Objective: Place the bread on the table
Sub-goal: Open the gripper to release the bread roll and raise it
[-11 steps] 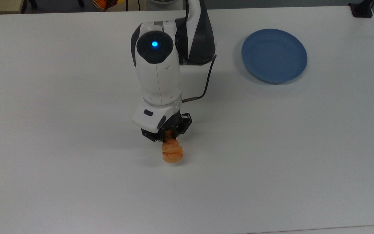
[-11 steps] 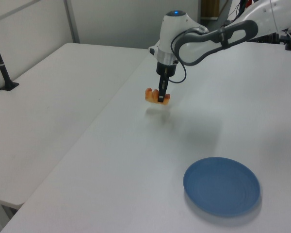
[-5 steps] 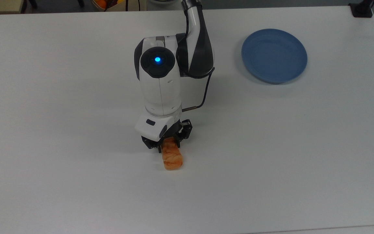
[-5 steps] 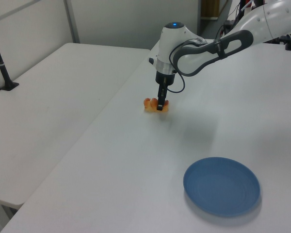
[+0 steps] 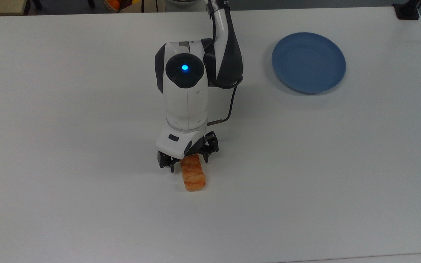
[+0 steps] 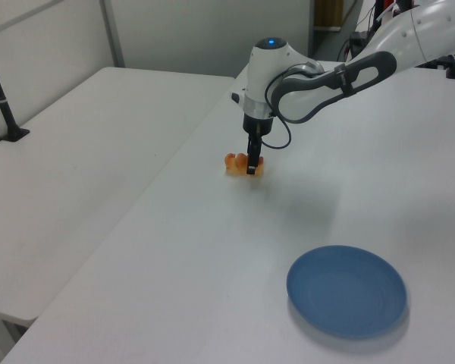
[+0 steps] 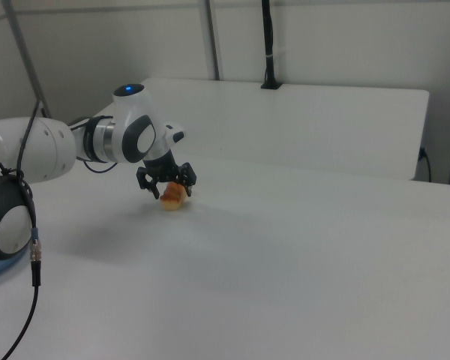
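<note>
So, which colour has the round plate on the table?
The plate is plain blue, with no pattern. It shows best in the top view.

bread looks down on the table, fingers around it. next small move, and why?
Probably a straight lift of the gripper, clear of the bread. In the top view the fingers stand apart on either side of the roll's near end, and the roll lies flat on the table, well away from the blue plate. Rising vertically should avoid dragging it sideways.
</note>
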Available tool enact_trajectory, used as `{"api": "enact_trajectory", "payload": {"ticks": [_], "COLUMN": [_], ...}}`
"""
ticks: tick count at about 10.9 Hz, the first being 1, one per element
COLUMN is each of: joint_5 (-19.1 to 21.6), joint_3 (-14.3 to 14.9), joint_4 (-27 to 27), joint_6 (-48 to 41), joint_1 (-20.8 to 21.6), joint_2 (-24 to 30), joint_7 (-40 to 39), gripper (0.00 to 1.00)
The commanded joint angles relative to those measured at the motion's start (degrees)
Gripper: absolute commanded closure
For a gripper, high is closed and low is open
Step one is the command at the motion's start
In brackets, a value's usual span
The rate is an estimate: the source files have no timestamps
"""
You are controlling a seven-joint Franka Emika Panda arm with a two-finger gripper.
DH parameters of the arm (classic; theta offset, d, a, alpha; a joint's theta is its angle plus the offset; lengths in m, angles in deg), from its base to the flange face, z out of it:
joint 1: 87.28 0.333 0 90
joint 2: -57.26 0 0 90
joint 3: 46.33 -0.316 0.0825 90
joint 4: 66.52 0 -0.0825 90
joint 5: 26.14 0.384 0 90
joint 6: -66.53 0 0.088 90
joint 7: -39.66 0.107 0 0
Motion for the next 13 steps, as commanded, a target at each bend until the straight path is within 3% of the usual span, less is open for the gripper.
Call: {"api": "enact_trajectory", "payload": {"ticks": [1, 3, 7, 10, 13], "joint_5": [-0.5, 0.0, 0.7, 8.4, 10.0], "joint_3": [0.6, 0.5, 0.4, 0.5, 0.4], "joint_4": [7.3, 10.4, 13.5, 18.9, 27.1], "joint_6": [0.3, -4.3, -24.7, -38.0, -42.9], "joint_1": [0.0, -1.2, -3.5, -5.5, -5.1], "joint_2": [8.9, 15.5, 29.4, 42.7, 53.4], "joint_7": [5.1, 10.5, 24.7, 25.3, 25.3], "gripper": [0.00, 0.00, 0.00, 0.00, 0.00]}}
